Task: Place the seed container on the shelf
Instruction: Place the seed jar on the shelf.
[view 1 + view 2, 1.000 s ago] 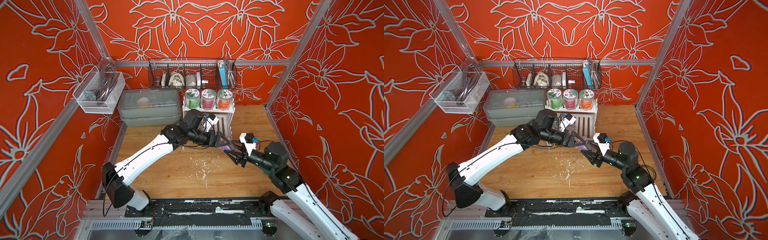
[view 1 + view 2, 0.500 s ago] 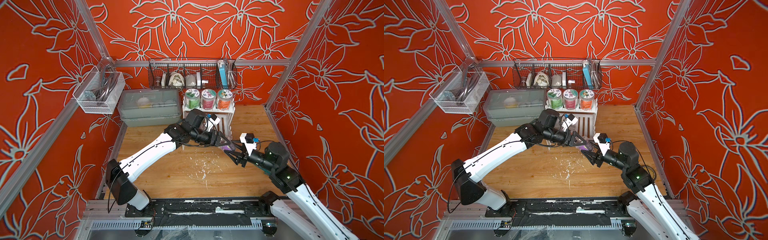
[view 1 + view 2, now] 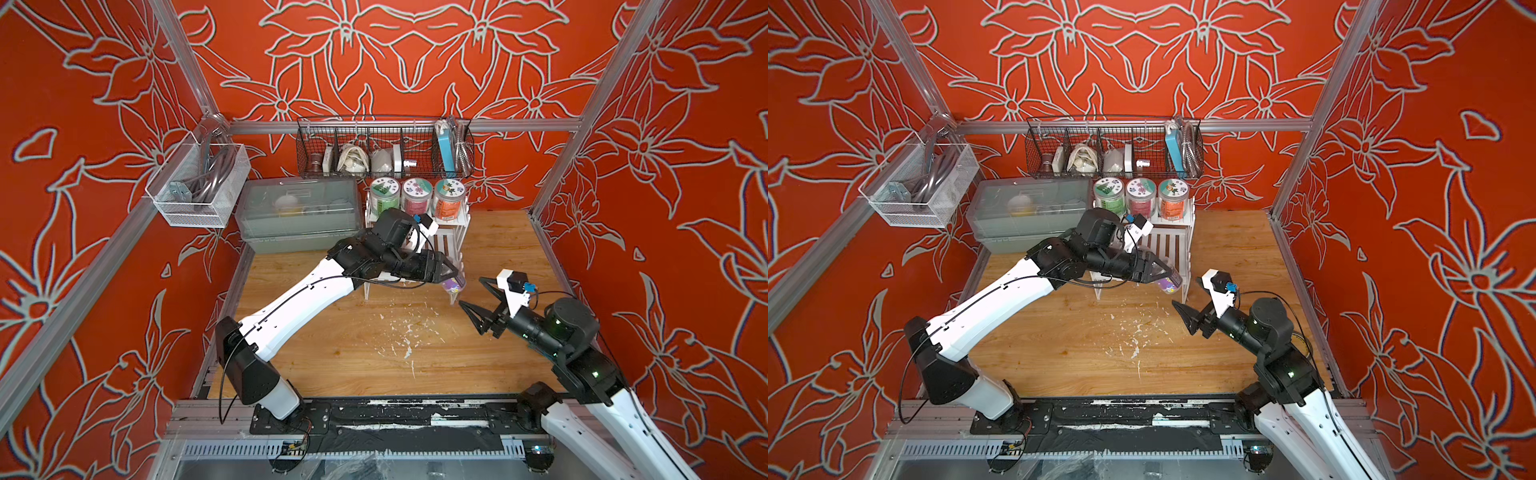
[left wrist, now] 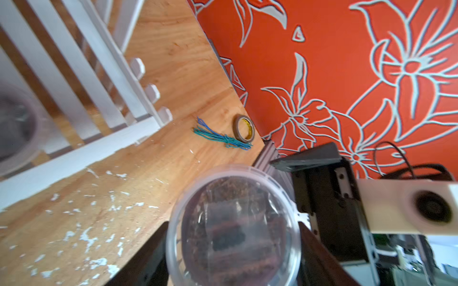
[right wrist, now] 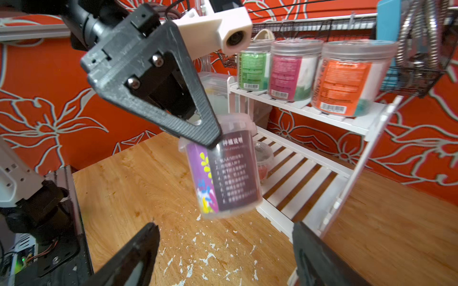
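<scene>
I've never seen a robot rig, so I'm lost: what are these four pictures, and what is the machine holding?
This is one machine with two jointed arms fixed at the front of a wooden table. Two pictures come from a paired camera overhead, looking down on the whole scene. The other two come from small cameras on the arms' wrists, so they show things close up. The left arm's fingers grip the seed container, a clear jar with a purple label, near its lid, in the air in front of the white shelf. The right arm's fingers stand open a little way from it, holding nothing. Three jars fill the shelf's upper tier. On the table sit a grey plastic box, a roll of tape and white flecks.
</scene>
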{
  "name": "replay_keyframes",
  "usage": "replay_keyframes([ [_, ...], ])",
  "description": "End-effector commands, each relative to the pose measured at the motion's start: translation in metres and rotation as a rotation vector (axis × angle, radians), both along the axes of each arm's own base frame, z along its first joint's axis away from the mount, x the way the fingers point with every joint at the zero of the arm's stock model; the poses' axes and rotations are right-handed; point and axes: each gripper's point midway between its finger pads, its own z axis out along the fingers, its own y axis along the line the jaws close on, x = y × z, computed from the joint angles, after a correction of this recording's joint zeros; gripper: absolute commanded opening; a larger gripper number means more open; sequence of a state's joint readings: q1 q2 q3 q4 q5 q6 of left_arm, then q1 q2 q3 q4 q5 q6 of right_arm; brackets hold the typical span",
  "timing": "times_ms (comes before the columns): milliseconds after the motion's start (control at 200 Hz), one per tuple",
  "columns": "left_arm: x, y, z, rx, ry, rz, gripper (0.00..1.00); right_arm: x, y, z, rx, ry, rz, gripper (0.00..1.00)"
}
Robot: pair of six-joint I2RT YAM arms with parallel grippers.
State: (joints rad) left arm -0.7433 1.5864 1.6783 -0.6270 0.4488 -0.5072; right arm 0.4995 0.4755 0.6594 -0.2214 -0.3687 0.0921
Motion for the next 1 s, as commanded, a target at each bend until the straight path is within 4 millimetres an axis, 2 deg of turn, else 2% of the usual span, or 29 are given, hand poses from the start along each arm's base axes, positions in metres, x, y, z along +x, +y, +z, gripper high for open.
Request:
replay_keyframes([
  [0, 0.026, 0.014, -0.028, 0.208, -0.095, 0.091, 0.62, 0.007, -0.028, -0.005, -0.024, 0.040, -0.169, 0.87],
  [180, 0.045, 0.011, -0.044, 0.379, -0.208, 0.153, 0.63, 0.018, -0.070, -0.020, -0.093, 0.098, -0.412, 0.87],
  [290, 0.054, 0.006, -0.053, 0.449, -0.255, 0.175, 0.63, 0.024, -0.084, -0.030, -0.140, 0.143, -0.503, 0.87],
  [611, 0.076, -0.014, -0.074, 0.558, -0.340, 0.205, 0.64, 0.025, -0.092, -0.030, -0.146, 0.150, -0.549, 0.86],
  [996, 0.103, -0.025, -0.090, 0.609, -0.362, 0.228, 0.66, 0.026, -0.091, -0.032, -0.150, 0.157, -0.543, 0.86],
])
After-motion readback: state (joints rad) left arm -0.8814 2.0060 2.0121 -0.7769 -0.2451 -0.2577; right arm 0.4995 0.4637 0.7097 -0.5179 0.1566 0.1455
